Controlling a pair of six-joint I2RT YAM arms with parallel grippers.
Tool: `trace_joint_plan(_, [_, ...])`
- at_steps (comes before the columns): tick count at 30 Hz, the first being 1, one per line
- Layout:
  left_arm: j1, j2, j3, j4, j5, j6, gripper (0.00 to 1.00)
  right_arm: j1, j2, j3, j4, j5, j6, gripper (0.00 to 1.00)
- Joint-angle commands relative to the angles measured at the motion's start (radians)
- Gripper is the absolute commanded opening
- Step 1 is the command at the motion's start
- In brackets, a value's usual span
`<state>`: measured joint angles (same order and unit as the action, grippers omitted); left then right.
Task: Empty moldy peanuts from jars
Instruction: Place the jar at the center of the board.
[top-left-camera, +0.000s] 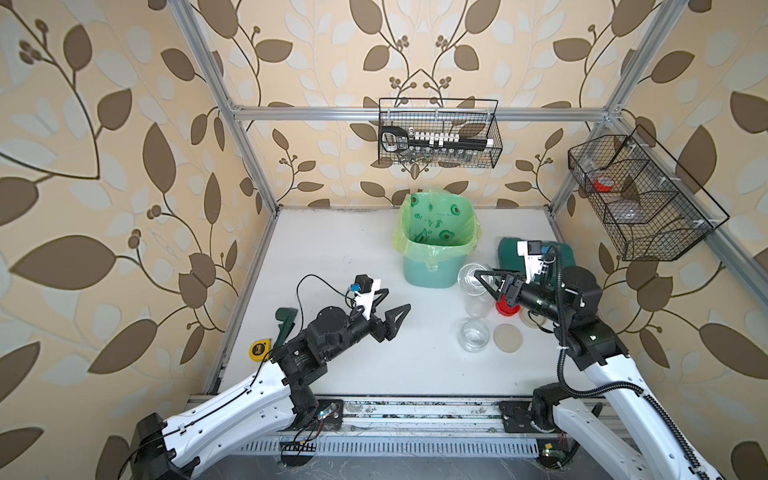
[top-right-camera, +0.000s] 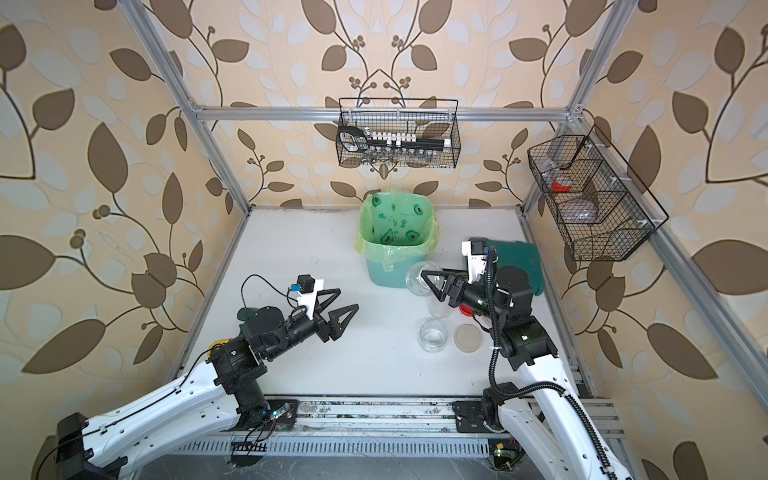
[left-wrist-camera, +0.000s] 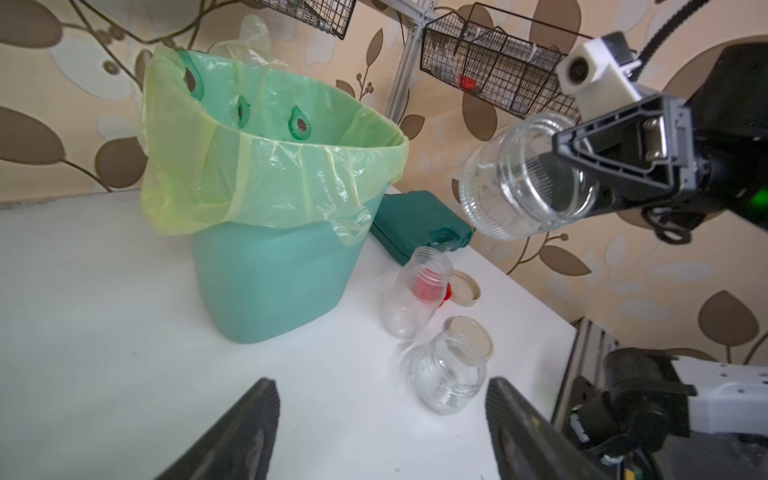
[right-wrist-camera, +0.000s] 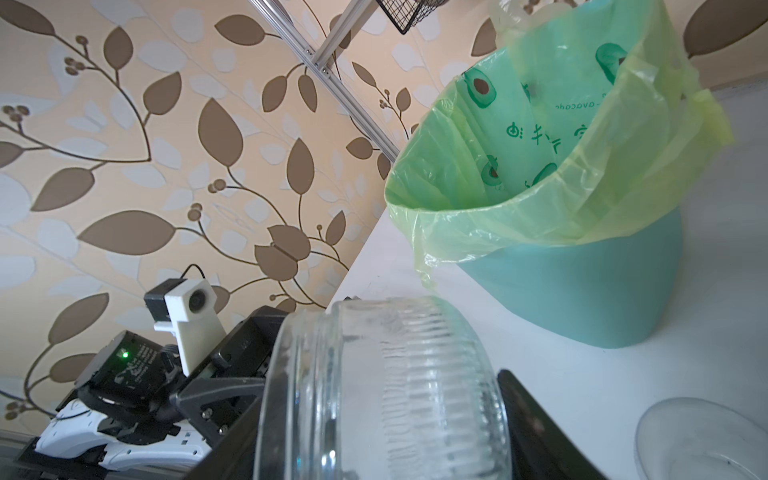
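Beside the mint-green bin (top-left-camera: 428, 272), just off its near right corner and not over its mouth, the right gripper (top-left-camera: 485, 284) was clamped across the ribbed body of the held jar (left-wrist-camera: 498, 187). This squat clear jar was tipped on its side, lidless, with its opening turned toward the left arm. It looked empty, so the pouring step for it seemed done and the task near its end. On the table close by, the tall jar (left-wrist-camera: 415, 299) and the second squat jar (top-left-camera: 474, 334) stood open and looked equally bare, with a red lid (top-left-camera: 508, 307) and a beige lid (top-left-camera: 508, 338) lying beside them. The left gripper (top-left-camera: 397, 301) hung over the middle of the table with its jaws well apart, holding nothing. The next move probably called for passing the held jar to the left gripper. The moldy peanuts could not be seen anywhere: the floor of the bin was hidden by its bag in every view, so their place there was only a guess. A second beige lid (left-wrist-camera: 465, 286) lay partly under the right arm in both top views, and any residue inside the clear jars was too faint to judge.
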<state>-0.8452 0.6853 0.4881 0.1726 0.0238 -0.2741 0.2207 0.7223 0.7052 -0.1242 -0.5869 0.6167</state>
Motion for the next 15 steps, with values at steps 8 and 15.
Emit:
trace_joint_plan(8, [-0.023, 0.068, 0.182, -0.157, 0.045, -0.110, 0.74, 0.024, 0.022, -0.029, 0.072, -0.039, -0.110, 0.00])
trace_joint_plan(15, [-0.092, 0.185, 0.300, -0.286, -0.111, -0.110, 0.74, 0.115, 0.080, -0.015, 0.063, 0.006, -0.169, 0.00])
